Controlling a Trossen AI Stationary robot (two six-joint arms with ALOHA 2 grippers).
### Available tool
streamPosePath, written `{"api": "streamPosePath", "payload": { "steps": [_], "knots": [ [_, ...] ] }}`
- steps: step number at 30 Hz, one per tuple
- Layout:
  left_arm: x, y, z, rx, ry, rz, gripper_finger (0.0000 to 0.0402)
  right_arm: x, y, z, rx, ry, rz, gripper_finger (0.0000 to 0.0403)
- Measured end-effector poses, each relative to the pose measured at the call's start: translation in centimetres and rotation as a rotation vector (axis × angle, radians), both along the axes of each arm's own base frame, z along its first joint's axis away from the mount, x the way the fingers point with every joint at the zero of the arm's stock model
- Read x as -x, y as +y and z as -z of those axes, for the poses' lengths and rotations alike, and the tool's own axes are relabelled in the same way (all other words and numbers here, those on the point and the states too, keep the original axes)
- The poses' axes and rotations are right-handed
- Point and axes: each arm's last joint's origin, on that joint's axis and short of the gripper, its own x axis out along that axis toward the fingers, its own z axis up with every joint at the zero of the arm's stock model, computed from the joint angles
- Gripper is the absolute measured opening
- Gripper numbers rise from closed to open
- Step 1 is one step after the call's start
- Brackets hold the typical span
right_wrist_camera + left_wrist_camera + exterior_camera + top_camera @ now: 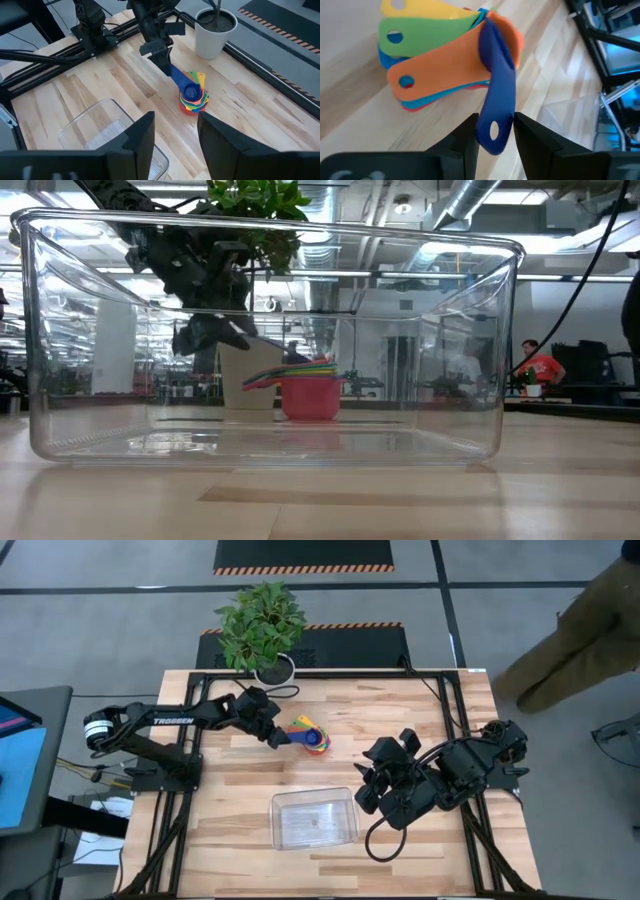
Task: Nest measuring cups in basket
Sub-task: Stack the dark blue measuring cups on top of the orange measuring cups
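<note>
Nearest the low camera, the clear basket [315, 819] sits at the front middle of the wooden desk [230, 810], with nothing in it. Just beside its right rear corner, the right arm is folded high over the desk, its right end effector [366, 790] hovering with the two fingers parted and nothing between them, aimed across the desk toward the cups. Farther back, well apart from the basket, the measuring cups [313, 736] stand nested in one stack, handles fanned out in orange, green, yellow and light blue. The left arm stretches in from the left edge with its wrist bent down, and the left end effector [495, 132] is closed partway on the handle of the dark blue cup [190, 92], which sits tilted on top of the stack. Beyond them, a white plant pot [214, 33] stands at the desk's far edge.
</note>
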Motion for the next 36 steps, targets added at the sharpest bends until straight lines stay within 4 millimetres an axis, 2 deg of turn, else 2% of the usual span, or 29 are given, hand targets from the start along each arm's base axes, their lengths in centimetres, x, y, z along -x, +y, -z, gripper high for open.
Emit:
{"api": "streamPosePath", "payload": {
  "steps": [7, 16, 22, 36],
  "knots": [
    [-0.2, -0.1, -0.4, 0.051, -0.037, 0.039, 0.0108, 0.0, 0.0, 0.0, 0.002, 0.002, 0.000, 0.0177],
    [-1.1, 0.3, -2.8, -0.004, -0.064, 0.091, 0.0108, 0.0, 0.0, 0.0, -0.004, 0.005, -0.003, 0.0167],
    [-0.5, 0.2, -2.5, -0.058, 0.059, 0.088, 0.0108, 0.0, 0.0, 0.1, -0.015, 0.012, -0.011, 0.0168],
    [-0.3, 0.6, -2.5, -0.057, 0.054, 0.088, 0.0118, 0.0, 0.0, 0.0, -0.016, 0.012, -0.011, 0.0181]
  ]
}}
